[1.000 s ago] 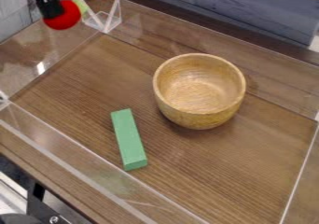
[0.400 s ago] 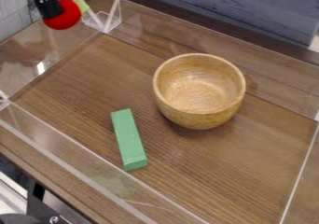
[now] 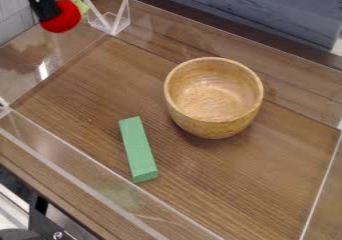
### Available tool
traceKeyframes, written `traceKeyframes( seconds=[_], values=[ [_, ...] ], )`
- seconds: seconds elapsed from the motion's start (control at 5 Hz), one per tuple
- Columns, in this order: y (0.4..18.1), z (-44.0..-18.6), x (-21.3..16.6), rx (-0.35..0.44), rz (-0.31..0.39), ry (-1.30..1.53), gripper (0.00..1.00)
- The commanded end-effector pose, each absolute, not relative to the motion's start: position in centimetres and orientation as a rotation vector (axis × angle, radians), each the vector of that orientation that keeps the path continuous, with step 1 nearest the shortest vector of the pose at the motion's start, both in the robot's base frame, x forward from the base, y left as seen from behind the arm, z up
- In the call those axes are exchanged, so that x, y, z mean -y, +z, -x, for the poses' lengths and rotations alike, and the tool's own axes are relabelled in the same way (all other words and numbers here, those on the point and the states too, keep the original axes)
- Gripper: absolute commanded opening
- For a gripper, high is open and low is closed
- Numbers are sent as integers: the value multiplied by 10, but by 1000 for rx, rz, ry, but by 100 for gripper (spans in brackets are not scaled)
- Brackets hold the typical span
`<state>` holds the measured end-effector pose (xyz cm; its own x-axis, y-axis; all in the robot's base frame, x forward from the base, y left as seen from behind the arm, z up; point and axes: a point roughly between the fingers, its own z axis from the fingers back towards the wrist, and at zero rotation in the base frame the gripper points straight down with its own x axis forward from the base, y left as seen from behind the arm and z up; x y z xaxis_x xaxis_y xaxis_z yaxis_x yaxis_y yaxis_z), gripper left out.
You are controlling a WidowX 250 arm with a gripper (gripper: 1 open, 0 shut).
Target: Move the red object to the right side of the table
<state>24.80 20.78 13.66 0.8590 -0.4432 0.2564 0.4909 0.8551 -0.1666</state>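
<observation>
The red object, a small bright-red ball with a pale green leaf tab, hangs at the top left corner of the view, above the left end of the table. My gripper is shut on it from above. Only the black finger ends show; the rest of the arm is out of frame. The ball is off the wood surface, over the clear acrylic wall at the far left.
A wooden bowl stands right of centre on the dark wood-grain top. A flat green rectangular block lies near the front. Low clear acrylic walls edge the table, with a corner piece beside the ball.
The gripper and the red object have shifted slightly up and left in the view. The bowl and the green block have not moved.
</observation>
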Motion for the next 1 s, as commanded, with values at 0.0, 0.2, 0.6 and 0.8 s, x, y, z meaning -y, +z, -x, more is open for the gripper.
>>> traceKeyframes(
  seconds=[0.0,0.2,0.6,0.8],
  values=[
    [150,-242,-213,256,180,-505,0],
    [143,-239,-188,262,195,-593,0],
    [161,-236,-116,309,202,-669,0],
    [151,-242,-75,309,222,-707,0]
  ],
)
